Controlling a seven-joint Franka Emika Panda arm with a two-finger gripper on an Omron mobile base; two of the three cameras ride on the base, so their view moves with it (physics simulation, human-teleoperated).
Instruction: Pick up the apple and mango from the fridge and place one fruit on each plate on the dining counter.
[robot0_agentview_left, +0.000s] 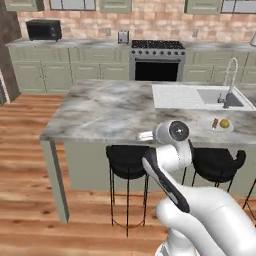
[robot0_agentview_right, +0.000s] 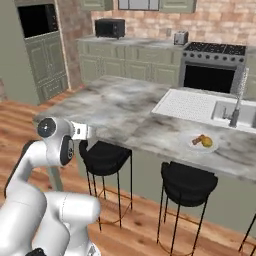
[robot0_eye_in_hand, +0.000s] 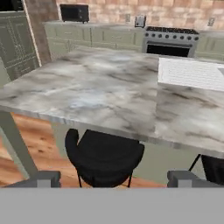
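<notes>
Spread wide and holding nothing, the gripper (robot0_eye_in_hand: 113, 177) hangs just short of the near edge of the dining counter (robot0_agentview_left: 110, 112), above a black stool (robot0_eye_in_hand: 105, 157). Further along the marbled top, to the right near the sink (robot0_agentview_right: 235, 112) and its steel tap (robot0_agentview_left: 231, 80), a pale plate (robot0_agentview_right: 204, 144) carries a yellow fruit (robot0_agentview_left: 225, 123) with something small and reddish beside it. Beyond stand the stove (robot0_agentview_left: 157, 61) and microwave (robot0_agentview_left: 44, 30).
</notes>
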